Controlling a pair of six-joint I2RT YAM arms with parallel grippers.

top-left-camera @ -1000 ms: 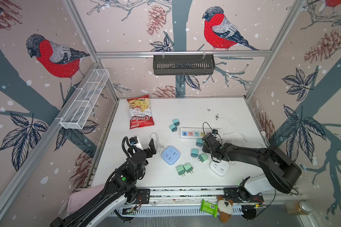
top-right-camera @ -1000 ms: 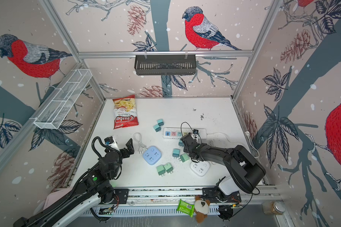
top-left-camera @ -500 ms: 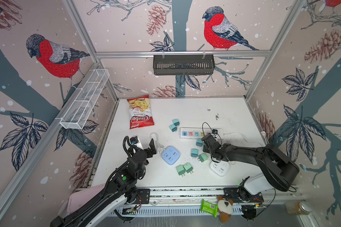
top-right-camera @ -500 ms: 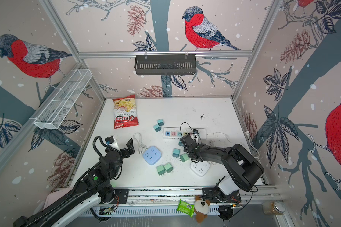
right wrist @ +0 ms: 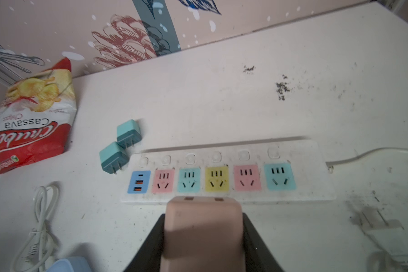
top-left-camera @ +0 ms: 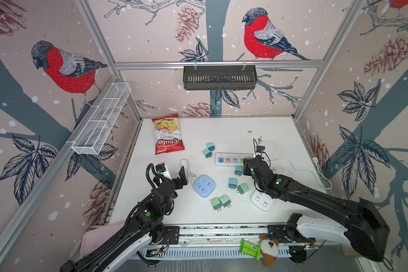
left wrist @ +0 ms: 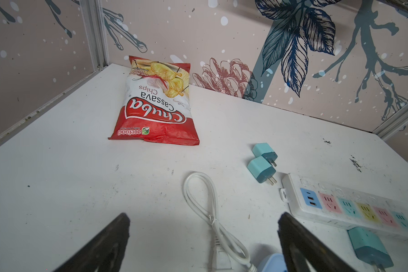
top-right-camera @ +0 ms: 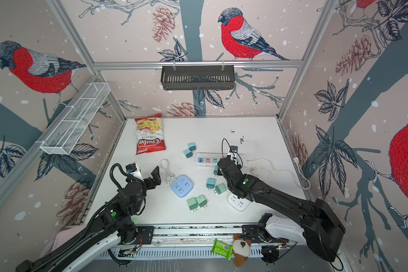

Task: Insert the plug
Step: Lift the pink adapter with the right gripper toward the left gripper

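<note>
My right gripper [right wrist: 203, 217] is shut on a pink plug [right wrist: 201, 235], with a black finger pressed against each side. The plug hangs just short of the near edge of the white power strip [right wrist: 311, 164], in line with its teal and yellow sockets. In both top views the right gripper [top-left-camera: 245, 166] [top-right-camera: 220, 169] sits at the right end of the strip [top-left-camera: 231, 160] [top-right-camera: 207, 160], and the plug is hidden under it. My left gripper [top-left-camera: 172, 173] [left wrist: 204, 217] stands open above a white cable [left wrist: 198, 200], holding nothing.
Several teal plugs lie loose, two [top-left-camera: 209, 150] left of the strip and others [top-left-camera: 232, 182] in front of it. A blue square socket [top-left-camera: 204, 186] and a white one [top-left-camera: 262, 200] sit near the front. A chips bag [top-left-camera: 167, 134] lies at the back left.
The right gripper's jaws have closed on the pink plug, and the arm has risen. The left arm has not moved.
</note>
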